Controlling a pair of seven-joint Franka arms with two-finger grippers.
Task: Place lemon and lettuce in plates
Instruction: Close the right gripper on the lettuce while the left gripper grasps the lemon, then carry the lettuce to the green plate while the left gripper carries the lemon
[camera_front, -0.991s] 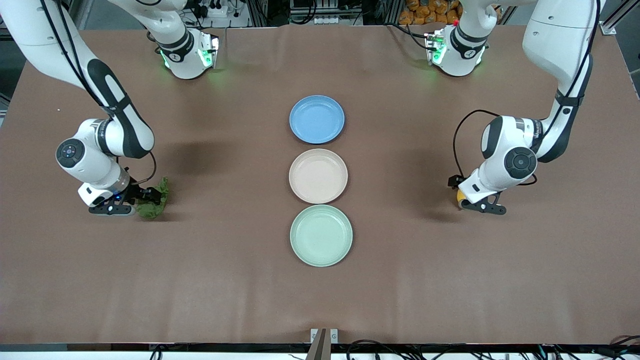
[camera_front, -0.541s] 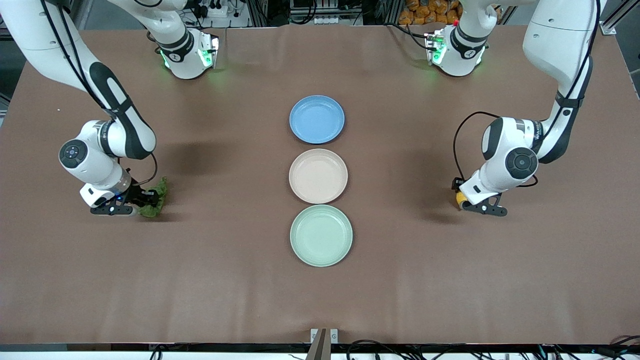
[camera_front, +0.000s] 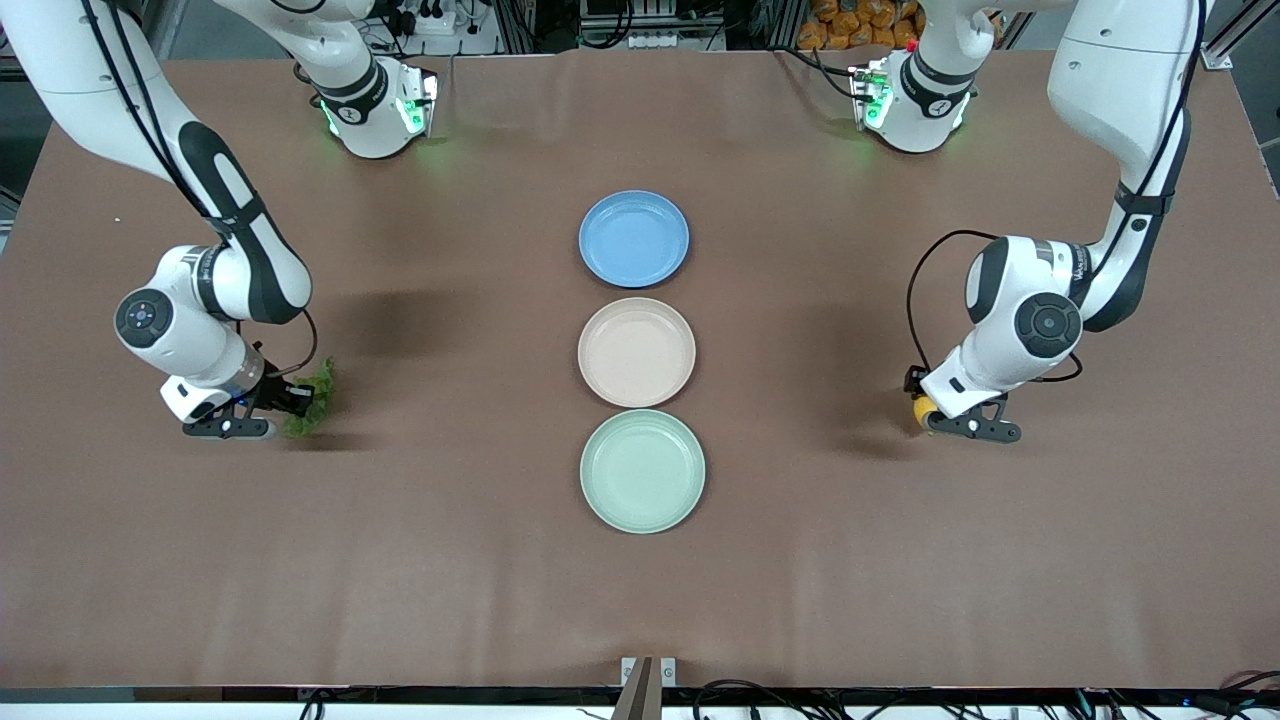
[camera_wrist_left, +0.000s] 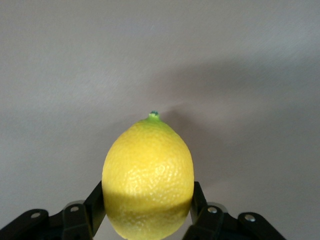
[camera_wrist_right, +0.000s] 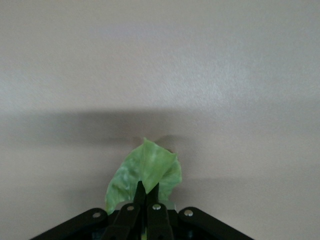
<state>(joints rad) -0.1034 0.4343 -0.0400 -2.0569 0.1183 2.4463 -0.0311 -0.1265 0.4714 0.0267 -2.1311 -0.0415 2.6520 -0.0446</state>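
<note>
My left gripper (camera_front: 925, 410) is shut on the yellow lemon (camera_front: 920, 409) and holds it just above the table at the left arm's end. In the left wrist view the lemon (camera_wrist_left: 148, 176) sits between the black fingers (camera_wrist_left: 95, 204). My right gripper (camera_front: 292, 400) is shut on the green lettuce leaf (camera_front: 312, 404), held at the right arm's end. In the right wrist view the leaf (camera_wrist_right: 145, 172) is pinched in the gripper (camera_wrist_right: 146, 189). The beige plate (camera_front: 637, 352) and the mint green plate (camera_front: 642, 471) lie bare at the table's middle.
A blue plate (camera_front: 634, 238) lies beside the beige plate, farther from the front camera. The three plates form a row down the middle. The brown table cover (camera_front: 640, 600) spreads wide between each gripper and the plates.
Both grippers have closed on their loads. The lettuce has bunched up; the lemon has shifted a little with the left gripper.
</note>
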